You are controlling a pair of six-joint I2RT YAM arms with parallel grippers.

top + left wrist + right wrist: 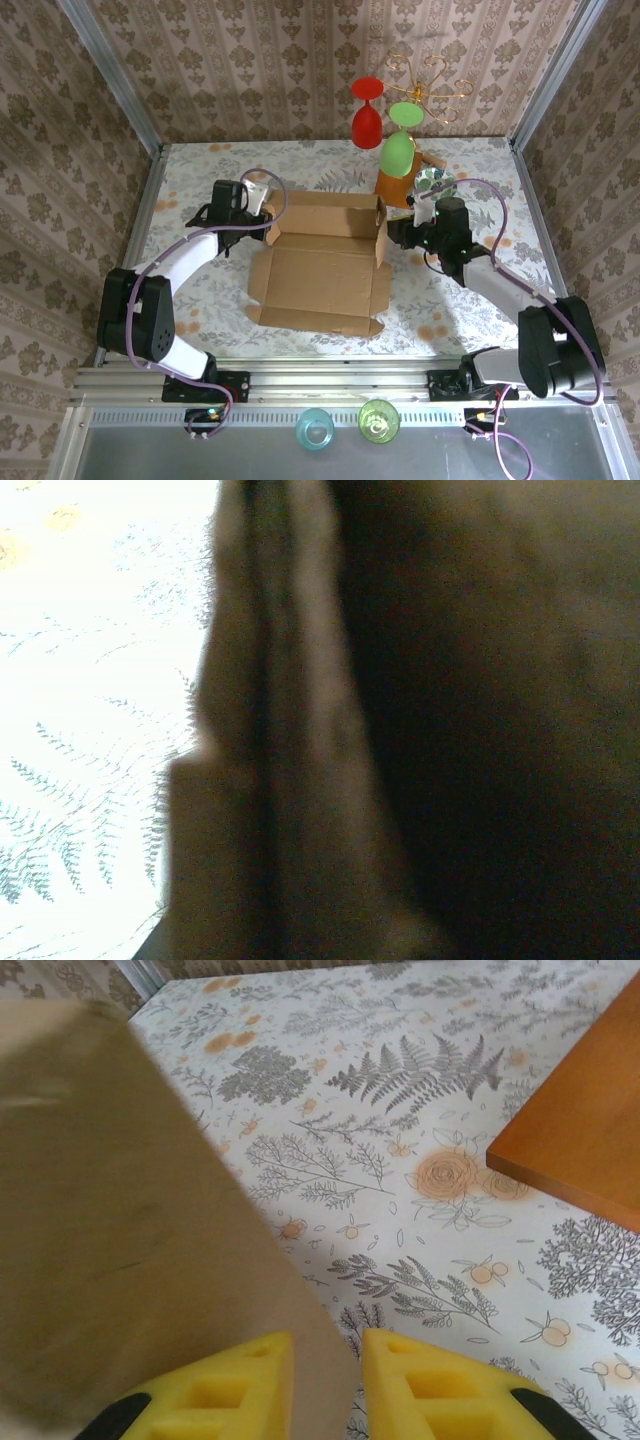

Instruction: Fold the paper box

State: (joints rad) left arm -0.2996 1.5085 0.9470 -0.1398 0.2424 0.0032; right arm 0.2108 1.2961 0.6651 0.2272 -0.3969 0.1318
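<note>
Lying open in the middle of the floral table (320,165), the one paper box (320,275) has its base panel flat. The far wall and right side panel stand raised, while the near flap lies down.

Two arms reach in from the near edge. The left arm (185,258) goes to the box's far left corner, the right arm (500,285) to its right side.

The left gripper (260,200) is closed at that corner. Its wrist camera gives a blurred close view of cardboard (300,730), so I cannot tell whether any board is pinched. The right gripper (395,232) (328,1345) is partly open around the upright right panel. In the right wrist view, the panel (120,1210) runs down between the two yellow fingers (240,1380).

One orange wooden stand (390,188) (580,1130) sits beyond the box's far right corner. Above it, one gold wire rack (430,80) holds two upside-down stemmed glasses, one red (366,110) and one green (400,140).

Two small cups stand at the front rail, one teal (314,428) and one green (379,420).
</note>
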